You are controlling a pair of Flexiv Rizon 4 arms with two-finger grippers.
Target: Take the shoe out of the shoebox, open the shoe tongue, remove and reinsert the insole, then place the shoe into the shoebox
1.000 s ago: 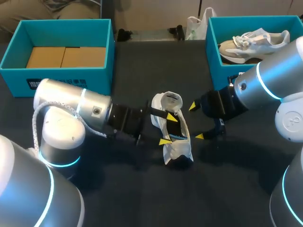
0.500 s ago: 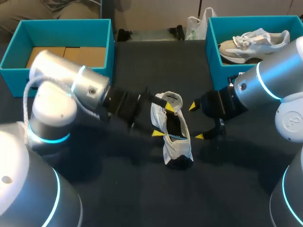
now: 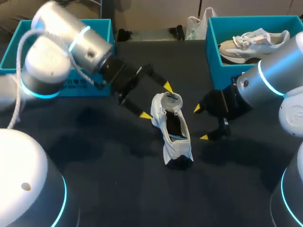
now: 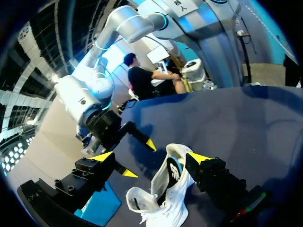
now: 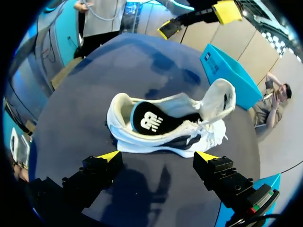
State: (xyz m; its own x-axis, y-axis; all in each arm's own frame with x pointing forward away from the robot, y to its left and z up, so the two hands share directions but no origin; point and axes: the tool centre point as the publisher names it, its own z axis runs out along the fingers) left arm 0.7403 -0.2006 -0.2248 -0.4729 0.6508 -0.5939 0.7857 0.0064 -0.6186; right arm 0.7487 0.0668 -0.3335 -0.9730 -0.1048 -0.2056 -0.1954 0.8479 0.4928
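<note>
Shoe (image 3: 173,130) in white lies on the dark surface (image 3: 118,184) at the middle of the head view, lengthwise from upper to lower frame. Its tongue (image 3: 171,100) is folded open and stands up at the shoe's upper end. A dark insole (image 5: 151,120) lies inside the shoe, seen clearly in the right wrist view through the open top.

My left gripper (image 3: 156,100) comes in from the upper left of the frame and hangs just beside the tongue end. It is released, with the yellow tips spread wide and holding nothing. In its own wrist view the shoe (image 4: 165,194) sits under and slightly ahead of the left gripper (image 4: 150,157), apart from both fingers.

My right gripper (image 3: 200,123) sits at the right of the shoe, near it but apart. It too is released, its fingers spread and bare. In the right wrist view the shoe (image 5: 165,123) lies just ahead of the right gripper (image 5: 157,155).

One teal shoebox (image 3: 102,28) stands at the upper left, partly behind my left arm. Another shoebox (image 3: 213,61) at the upper right holds a second shoe (image 3: 255,40).
</note>
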